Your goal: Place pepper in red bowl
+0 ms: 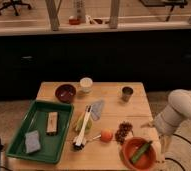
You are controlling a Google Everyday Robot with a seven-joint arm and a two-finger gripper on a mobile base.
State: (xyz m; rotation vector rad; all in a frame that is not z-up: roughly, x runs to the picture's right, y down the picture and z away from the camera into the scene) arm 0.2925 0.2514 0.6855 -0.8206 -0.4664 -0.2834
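The dark green pepper [140, 151] lies slanted inside the red bowl [126, 151], which sits at the table's front right corner. My gripper [162, 145] hangs at the end of the white arm [178, 113], just off the bowl's right rim and over the table's right edge. Its fingers are open and hold nothing. It is apart from the pepper.
A green tray [20, 138] at the front left holds a grey sponge [33, 141] and a brown block [52, 122]. On the table are a maroon bowl [65, 92], a white cup [86, 84], a small dark cup [127, 93], an orange [106, 135], a dark cluster [123, 132] and a white-handled utensil [82, 131].
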